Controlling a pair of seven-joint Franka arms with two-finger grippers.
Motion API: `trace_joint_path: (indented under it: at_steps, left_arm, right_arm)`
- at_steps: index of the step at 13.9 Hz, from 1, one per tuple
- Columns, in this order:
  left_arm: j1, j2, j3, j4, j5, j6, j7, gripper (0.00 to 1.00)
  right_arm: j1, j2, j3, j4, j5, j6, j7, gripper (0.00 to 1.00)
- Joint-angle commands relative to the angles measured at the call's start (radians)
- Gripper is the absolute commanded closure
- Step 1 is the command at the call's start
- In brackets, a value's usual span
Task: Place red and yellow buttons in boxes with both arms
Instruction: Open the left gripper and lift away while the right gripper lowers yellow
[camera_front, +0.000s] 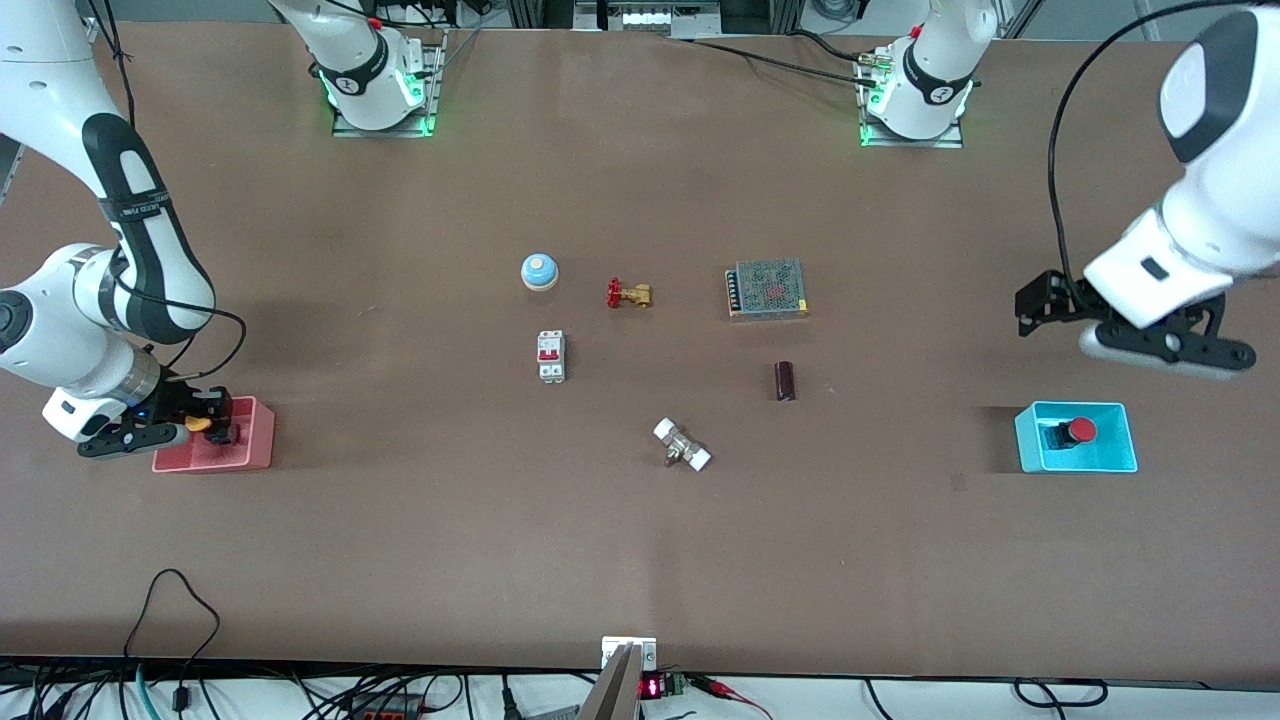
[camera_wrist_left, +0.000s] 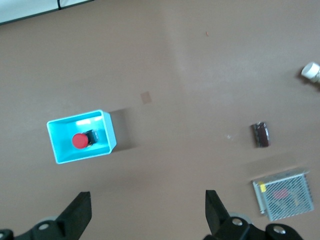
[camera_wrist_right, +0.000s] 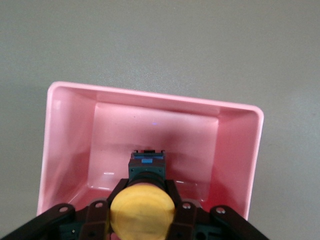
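The red button (camera_front: 1078, 431) lies in the cyan box (camera_front: 1122, 462) at the left arm's end of the table. Both show in the left wrist view, button (camera_wrist_left: 79, 141) and box (camera_wrist_left: 108, 131). My left gripper (camera_front: 1035, 305) is open and empty, up over bare table beside that box; its fingers (camera_wrist_left: 80, 215) stand wide apart. My right gripper (camera_front: 215, 428) is shut on the yellow button (camera_front: 198, 423) and holds it low inside the pink box (camera_front: 255, 452). In the right wrist view the yellow cap (camera_wrist_right: 142, 210) sits between the jaws over the box floor (camera_wrist_right: 235, 150).
Mid-table stand a pale-blue dome (camera_front: 539, 271), a brass valve with red handle (camera_front: 629, 294), a white circuit breaker (camera_front: 551, 356), a mesh-topped power supply (camera_front: 767, 288), a dark cylinder (camera_front: 785, 381) and a white-ended fitting (camera_front: 682, 444).
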Motion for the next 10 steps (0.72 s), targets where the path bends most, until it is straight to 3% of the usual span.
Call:
trace_joint_path:
  at_steps: [1, 3, 5, 10]
  left_arm:
    - [-0.006, -0.116, 0.069, -0.128, -0.039, 0.033, 0.047, 0.0]
    - [-0.058, -0.145, 0.161, -0.128, -0.085, 0.027, 0.049, 0.0]
    - [-0.074, -0.152, 0.163, -0.127, -0.082, -0.04, 0.041, 0.0]
    - [-0.08, -0.098, 0.155, -0.046, -0.081, -0.059, 0.041, 0.0]
  right_arm:
    - [-0.006, 0.009, 0.005, 0.013, 0.03, 0.003, -0.003, 0.69]
    - [-0.006, 0.01, 0.005, 0.011, 0.031, 0.002, -0.003, 0.69]
    - [-0.006, 0.01, 0.005, 0.01, 0.031, -0.003, 0.026, 0.69]
    - [-0.005, 0.01, 0.004, 0.01, 0.03, -0.006, 0.067, 0.65]
